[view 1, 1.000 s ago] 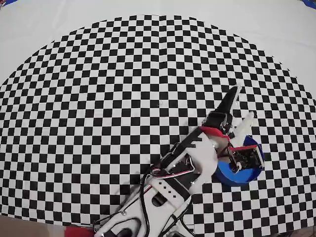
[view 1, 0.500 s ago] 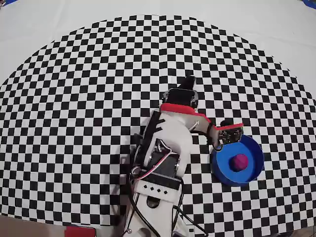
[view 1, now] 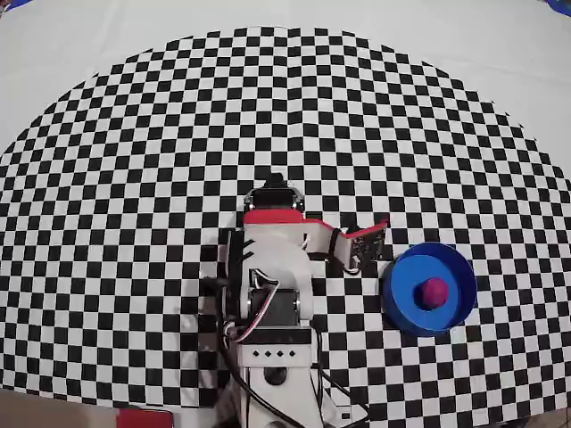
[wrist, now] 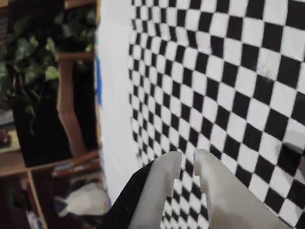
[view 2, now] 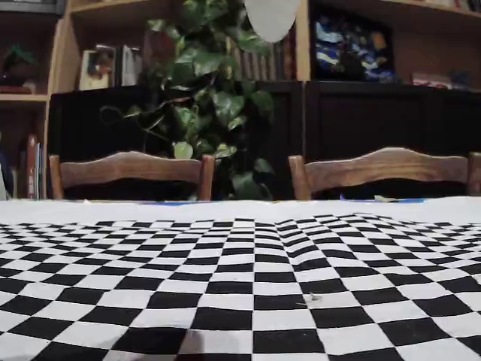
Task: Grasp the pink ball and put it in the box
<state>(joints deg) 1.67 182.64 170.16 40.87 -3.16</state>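
Resting inside the box (view 1: 399, 299), the pink ball (view 1: 434, 292) sits near its centre, at the right of the overhead view. The gripper (wrist: 188, 160) hangs over the checkered tabletop (view 1: 134, 196), left of the box, its fingers (wrist: 209, 183) nearly together and empty.

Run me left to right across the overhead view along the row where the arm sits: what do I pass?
Bare checkered cloth → the arm's white body → the wrist camera board → the blue box with the pink ball inside it → checkered cloth again.
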